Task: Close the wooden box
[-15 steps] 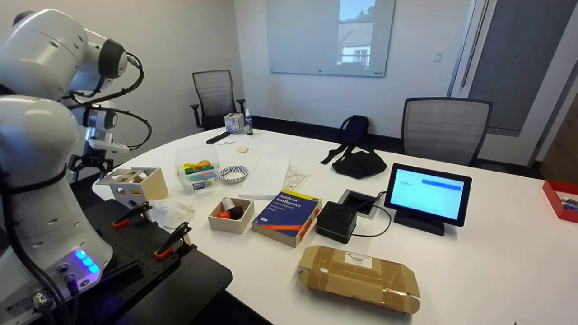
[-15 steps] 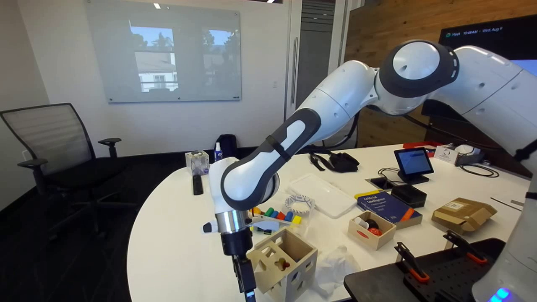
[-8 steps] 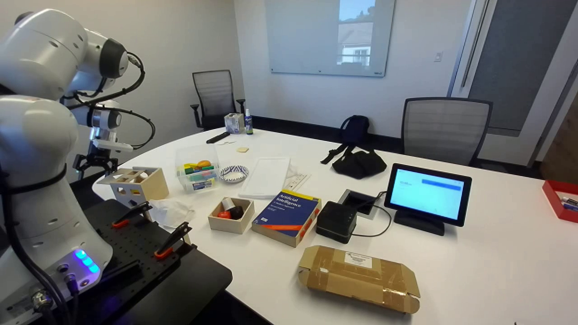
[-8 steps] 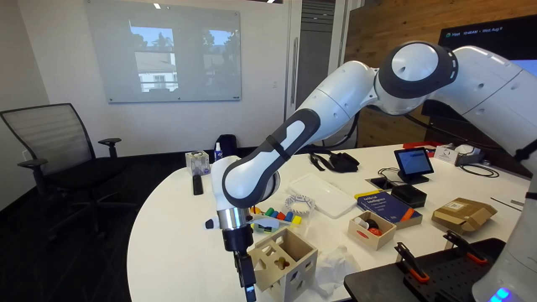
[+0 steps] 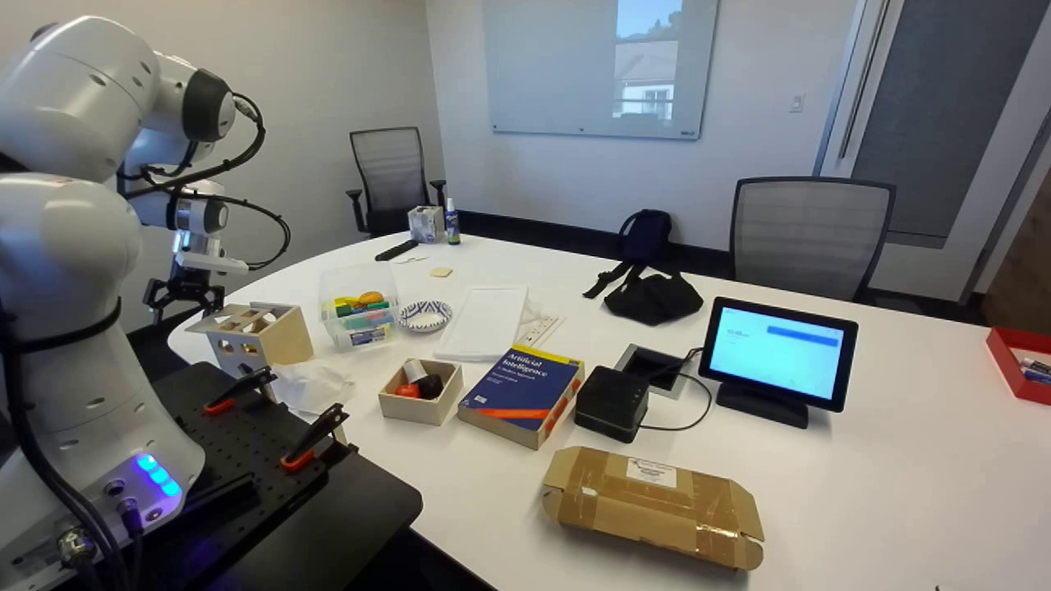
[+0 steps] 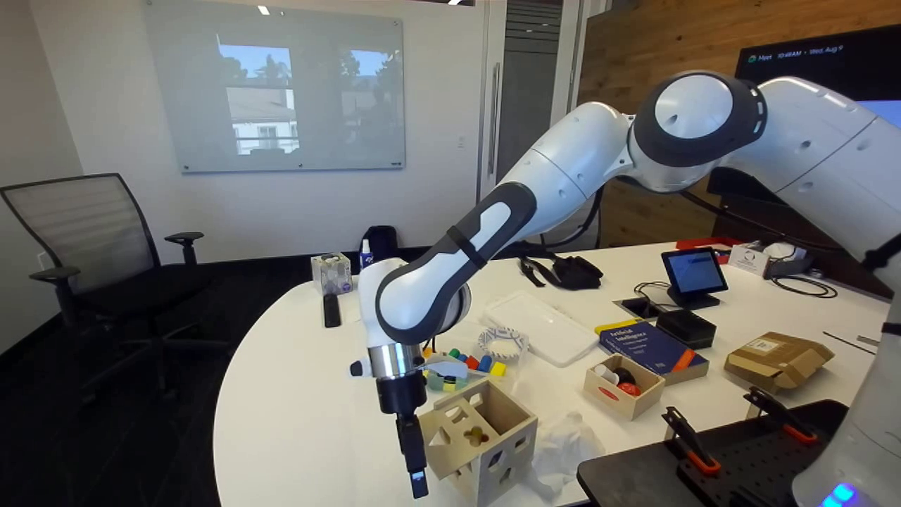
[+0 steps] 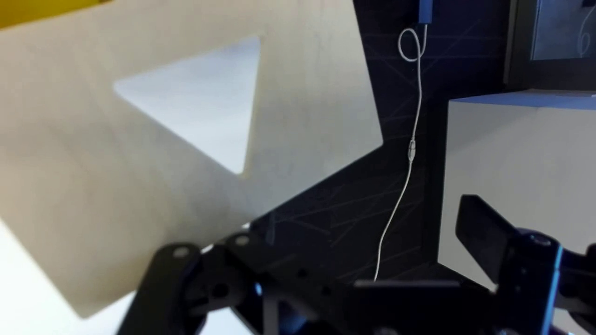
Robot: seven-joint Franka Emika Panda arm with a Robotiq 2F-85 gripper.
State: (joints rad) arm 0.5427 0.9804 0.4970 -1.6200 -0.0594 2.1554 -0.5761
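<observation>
The wooden box (image 5: 287,338) is a light-tan shape-sorter box at the table's edge; it also shows in an exterior view (image 6: 503,458). Its flat lid (image 6: 454,429), with cut-outs including a triangle, sits askew and overhangs one side, leaving part of the top open. The lid fills the left of the wrist view (image 7: 298,107). My gripper (image 5: 183,313) is beside the overhanging lid, and is also there in an exterior view (image 6: 418,484). Its fingers (image 7: 484,232) stand wide apart with nothing between them. One finger lies at the lid's edge; contact is hard to tell.
A clear bin with coloured blocks (image 5: 361,316) stands behind the box. A crumpled white bag (image 6: 563,451) lies beside it. A small wooden tray with red items (image 5: 435,406), a blue book (image 5: 525,390) and a brown package (image 5: 653,509) are farther along. Clamps (image 5: 316,435) stick up near the base.
My gripper has moved toward the box, rightward in an exterior view. In the last half second the box has shifted slightly the same way. The lid remains askew.
</observation>
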